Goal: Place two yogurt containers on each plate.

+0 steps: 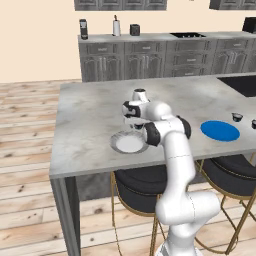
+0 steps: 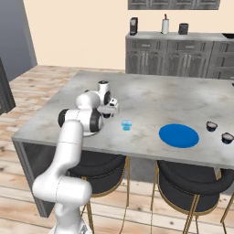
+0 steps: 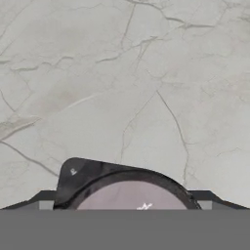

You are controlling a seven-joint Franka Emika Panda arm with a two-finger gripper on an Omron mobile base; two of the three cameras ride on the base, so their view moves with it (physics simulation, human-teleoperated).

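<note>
Yogurt container, dark with pale top, sits between the gripper's spread fingers, grip unclear.

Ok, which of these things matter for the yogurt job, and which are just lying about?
Job: white plate; blue plate; light blue cup; far dark cup; near dark cup; dark cup at the hand.
Lying about: bar stools; paper towel roll; canister.

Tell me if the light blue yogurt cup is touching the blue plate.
Apart. The right base view shows bare counter between the light blue yogurt cup and the blue plate.
</note>
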